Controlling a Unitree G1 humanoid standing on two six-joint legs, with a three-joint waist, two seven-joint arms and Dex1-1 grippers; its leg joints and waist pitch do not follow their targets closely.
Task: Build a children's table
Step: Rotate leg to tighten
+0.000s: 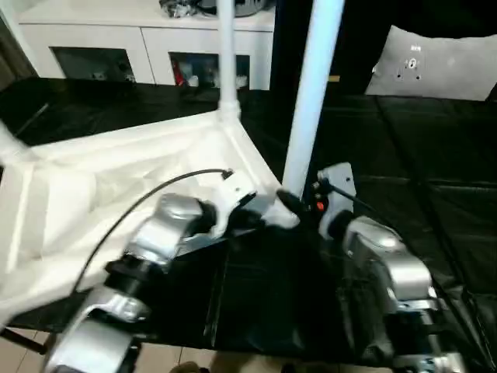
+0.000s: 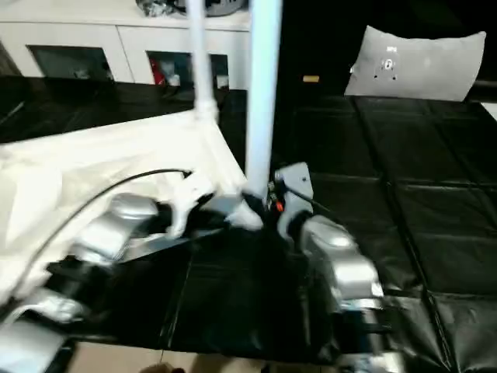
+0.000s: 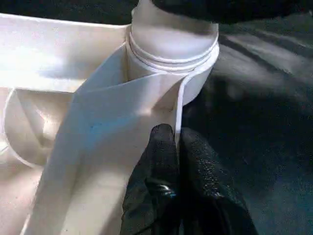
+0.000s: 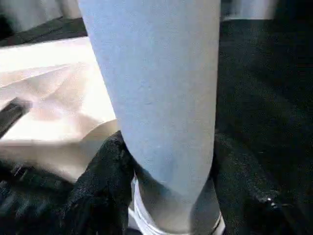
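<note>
The children's table top (image 1: 116,186) lies upside down on the black mat, ribbed underside up. One white leg (image 1: 226,54) stands upright in the far corner socket. A second leg (image 1: 311,93) stands in the near corner socket (image 3: 171,44), its threaded base seated there. My right gripper (image 1: 297,207) is shut on this leg low down, a black finger (image 4: 105,181) on each side of it. My left gripper (image 3: 176,142) is shut on the table top's thin rim just beside that socket. Another leg's end (image 1: 9,146) shows at the left corner.
A white cabinet with glass doors (image 1: 147,47) stands along the back. A white-grey pillow leans at the back right. Black mat (image 1: 435,171) covers the work table to the right. A black cable (image 1: 147,198) arcs over my left forearm.
</note>
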